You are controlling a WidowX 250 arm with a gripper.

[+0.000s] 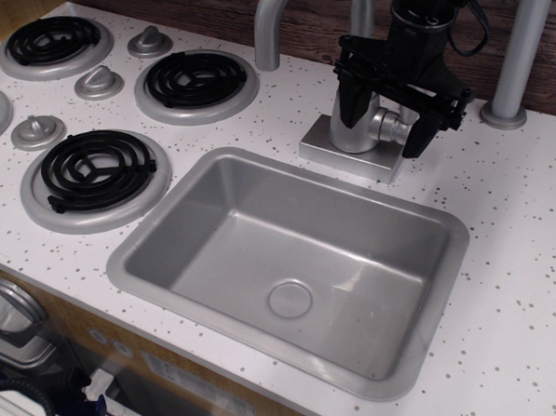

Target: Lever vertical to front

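The faucet's cylindrical body (354, 134) stands on a square silver base (342, 154) behind the sink. Its short round stub (389, 125) sticks out to the right. The lever's paddle is mostly hidden behind my black gripper (386, 118), so I cannot tell how it points. The gripper hangs down from above with its jaws spread. One finger (351, 100) is in front of the faucet body on the left. The other finger (422, 130) is to the right of the stub. The fingers straddle the stub and do not close on it.
The curved silver spout pipe (270, 27) rises left of the gripper. A grey sink (158, 235) lies in front of the faucet. Black coil burners (195, 80) and cone-topped knobs (98, 83) fill the left side. A grey post (520, 51) stands at the right on the speckled white counter (523, 251).
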